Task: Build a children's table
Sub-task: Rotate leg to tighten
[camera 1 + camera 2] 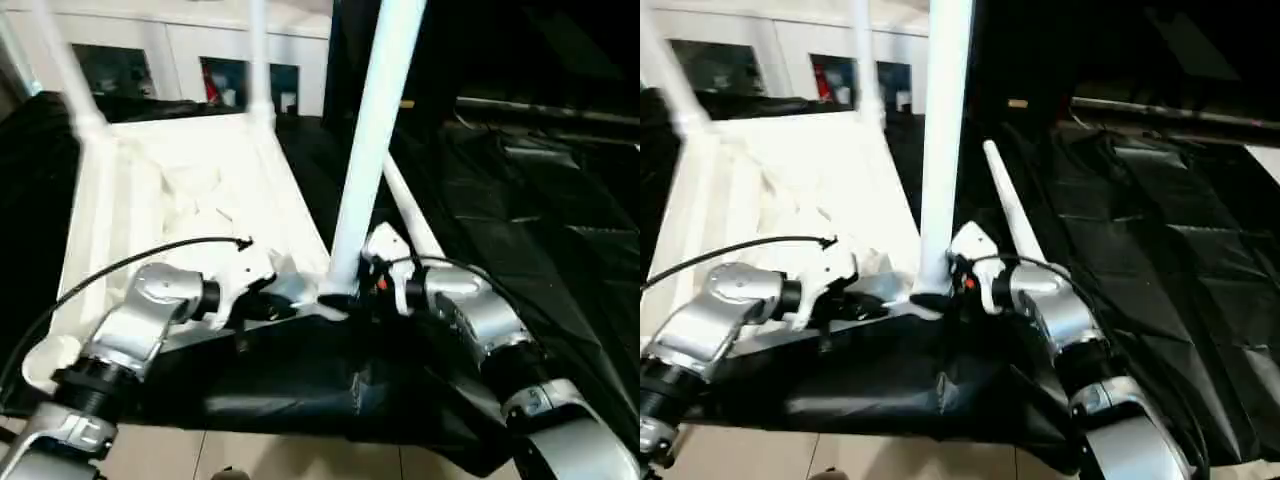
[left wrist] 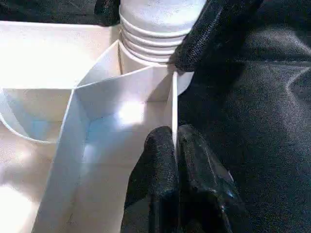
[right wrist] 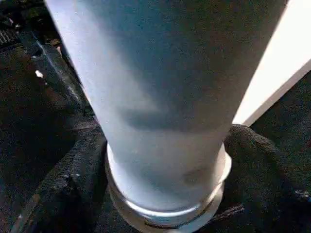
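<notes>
The white tabletop (image 1: 190,190) lies upside down on black cloth, ribs facing up. Two legs (image 1: 258,60) stand in its far corners. A third leg (image 1: 375,140) stands upright in the near right corner socket. My right gripper (image 1: 350,295) is open around this leg's base, one black finger (image 3: 73,179) on each side of the collar. My left gripper (image 2: 174,138) is shut on the tabletop's thin rim wall, just beside that socket. The threaded end of the leg (image 2: 155,29) sits in the socket. A fourth leg (image 1: 1010,205) lies on the cloth right of the tabletop.
Black cloth (image 1: 520,200) covers the surface under and to the right of the tabletop. A white cabinet with glass doors (image 1: 180,60) stands behind. Pale floor (image 1: 280,455) shows in front of the cloth's near edge. A black cable (image 1: 130,260) arcs over my left forearm.
</notes>
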Robot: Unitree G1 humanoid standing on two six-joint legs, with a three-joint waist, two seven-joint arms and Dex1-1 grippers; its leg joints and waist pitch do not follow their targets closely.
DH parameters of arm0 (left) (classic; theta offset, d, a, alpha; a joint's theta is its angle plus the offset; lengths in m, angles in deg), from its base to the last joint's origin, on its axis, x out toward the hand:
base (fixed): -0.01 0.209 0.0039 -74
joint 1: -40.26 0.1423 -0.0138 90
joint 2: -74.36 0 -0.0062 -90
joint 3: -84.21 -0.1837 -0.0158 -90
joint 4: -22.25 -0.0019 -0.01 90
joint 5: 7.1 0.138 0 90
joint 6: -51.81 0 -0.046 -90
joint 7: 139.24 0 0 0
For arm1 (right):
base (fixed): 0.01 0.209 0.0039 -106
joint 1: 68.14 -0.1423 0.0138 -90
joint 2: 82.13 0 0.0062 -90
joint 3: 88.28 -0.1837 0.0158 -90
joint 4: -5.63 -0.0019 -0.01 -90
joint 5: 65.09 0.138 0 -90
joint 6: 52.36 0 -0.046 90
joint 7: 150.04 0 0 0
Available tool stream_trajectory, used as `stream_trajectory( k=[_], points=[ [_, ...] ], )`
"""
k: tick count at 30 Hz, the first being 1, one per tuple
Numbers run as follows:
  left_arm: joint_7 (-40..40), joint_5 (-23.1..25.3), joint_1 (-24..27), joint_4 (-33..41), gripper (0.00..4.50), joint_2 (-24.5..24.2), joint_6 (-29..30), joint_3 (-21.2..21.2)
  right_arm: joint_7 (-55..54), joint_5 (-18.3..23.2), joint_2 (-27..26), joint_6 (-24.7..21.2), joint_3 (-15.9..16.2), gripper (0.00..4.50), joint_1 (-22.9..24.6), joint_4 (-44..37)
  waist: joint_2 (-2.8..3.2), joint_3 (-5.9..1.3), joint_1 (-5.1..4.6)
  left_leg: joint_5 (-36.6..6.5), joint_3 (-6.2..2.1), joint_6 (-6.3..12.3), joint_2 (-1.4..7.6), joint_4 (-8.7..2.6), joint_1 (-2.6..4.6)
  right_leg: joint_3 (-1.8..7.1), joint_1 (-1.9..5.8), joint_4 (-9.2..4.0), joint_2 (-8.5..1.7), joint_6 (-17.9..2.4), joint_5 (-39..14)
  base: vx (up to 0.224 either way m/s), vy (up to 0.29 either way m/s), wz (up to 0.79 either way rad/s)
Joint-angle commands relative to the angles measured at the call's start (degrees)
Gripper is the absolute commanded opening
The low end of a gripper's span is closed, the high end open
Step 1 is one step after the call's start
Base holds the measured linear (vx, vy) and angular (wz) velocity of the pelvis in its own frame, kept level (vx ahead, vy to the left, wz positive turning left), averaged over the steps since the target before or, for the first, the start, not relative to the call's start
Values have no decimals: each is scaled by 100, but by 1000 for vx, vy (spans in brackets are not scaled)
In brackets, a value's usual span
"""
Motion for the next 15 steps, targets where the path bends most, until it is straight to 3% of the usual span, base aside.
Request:
stream_trajectory(
  k=[1, 10, 13, 15],
  points=[
    [-245, -106, 49, 183, 0, 81, -44, -219, 62, -46, 27, -47, 114, 365, 5, -149, 34, -350, -7, -817, 32, 169, 66, -359, -26, 344, 338, -398, -384, -1057, -753, 0, 0, 0],
    [-131, -87, 29, 133, 0, 83, -45, -138, 7, 4, -49, -69, 86, 293, 51, -152, 32, -352, -2, -761, 35, 173, 59, -353, -31, 342, 346, -394, -385, -1037, -716, 0, 0, 0],
    [414, 125, -86, -136, 0, 254, 22, -78, -917, -105, -330, 95, -148, 278, -35, 286, 31, -346, -17, -750, 35, 125, 59, -358, -30, 345, 333, -398, -384, -1033, -733, 0, 0, 0],
    [943, 290, -213, -404, 0, 449, 73, -4, -1593, -135, -549, 27, -307, 277, -112, 600, 22, -331, -38, -963, 27, 4, 49, -378, -22, 343, 335, -446, -398, -912, -1223, 0, 0, 0]
  ],
)
